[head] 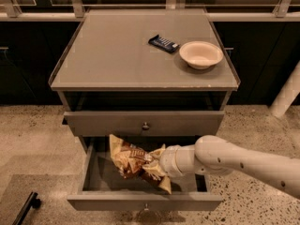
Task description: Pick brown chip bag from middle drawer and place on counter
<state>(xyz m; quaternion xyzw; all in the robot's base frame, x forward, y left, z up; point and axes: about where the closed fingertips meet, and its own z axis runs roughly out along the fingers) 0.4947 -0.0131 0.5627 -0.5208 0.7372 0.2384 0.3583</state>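
Note:
The brown chip bag [132, 162], crinkled with tan-yellow edges, hangs tilted over the open middle drawer [96, 182], lifted off its floor. My gripper [157, 164] comes in from the right on a white arm, is shut on the bag's right end and is mostly hidden by the bag and wrist. The counter [117, 55] is the cabinet's flat grey top above.
A cream bowl [200, 54] and a small dark-blue bar wrapper [163, 43] sit at the counter's back right. The upper knobbed drawer front [145, 123] is closed just above the bag. Speckled stone floor surrounds the cabinet. A dark bar [26, 207] lies at lower left.

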